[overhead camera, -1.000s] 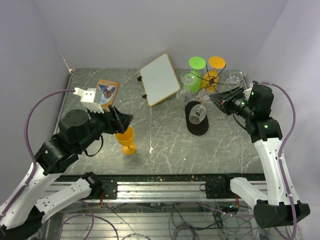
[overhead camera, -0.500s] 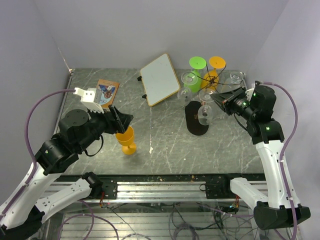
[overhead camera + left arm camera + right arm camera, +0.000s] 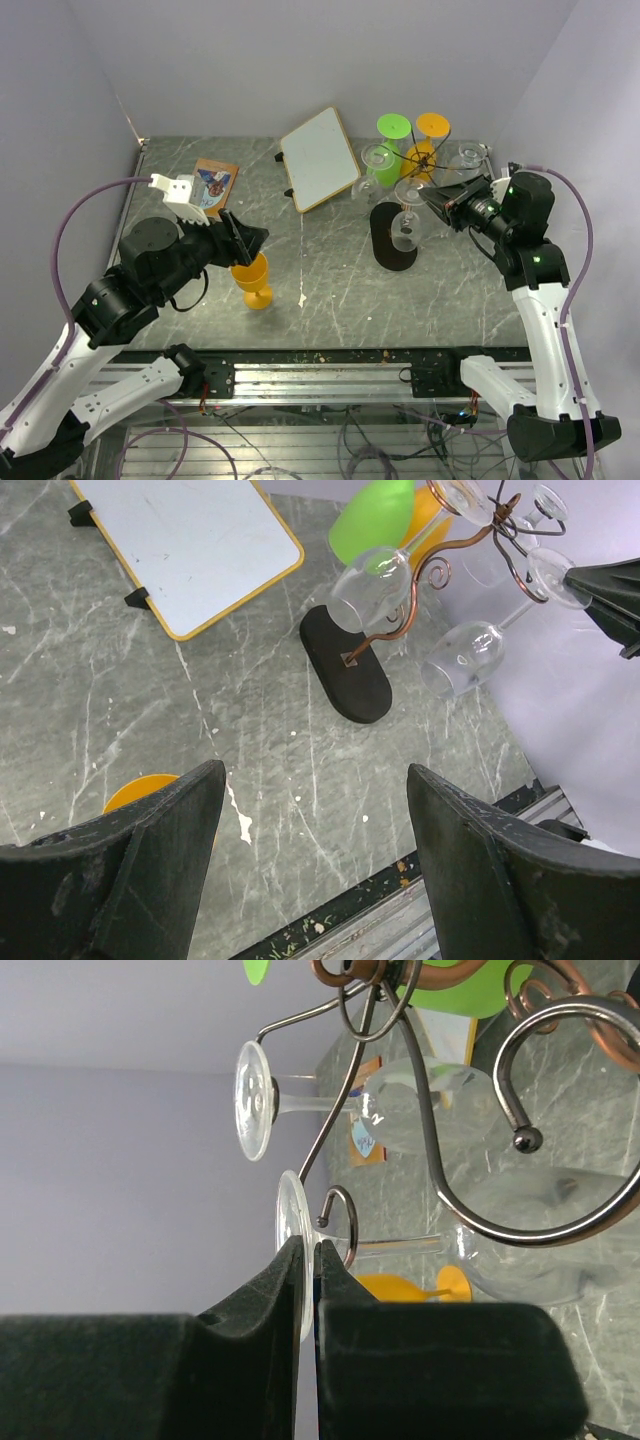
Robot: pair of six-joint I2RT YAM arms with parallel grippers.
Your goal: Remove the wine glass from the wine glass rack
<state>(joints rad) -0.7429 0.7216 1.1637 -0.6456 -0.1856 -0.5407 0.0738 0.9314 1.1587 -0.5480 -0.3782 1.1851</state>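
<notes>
Wine glass (image 3: pixel 404 228), upside down, hangs on the near left arm of the rack (image 3: pixel 372 640) with the right pincer (image 3: pixel 306 1260) clamped on its foot, so the grasp looks done and sliding it free is left to do; the left pincer (image 3: pixel 315 775) gapes wide, empty.

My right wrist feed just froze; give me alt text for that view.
The right gripper pinches the foot of a clear wine glass, its stem hooked in a curl of the wire rack. An orange glass stands beyond.

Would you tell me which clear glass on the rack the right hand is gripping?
The frontmost hanging wine glass; the right hand pinches its foot, others hang untouched.
</notes>
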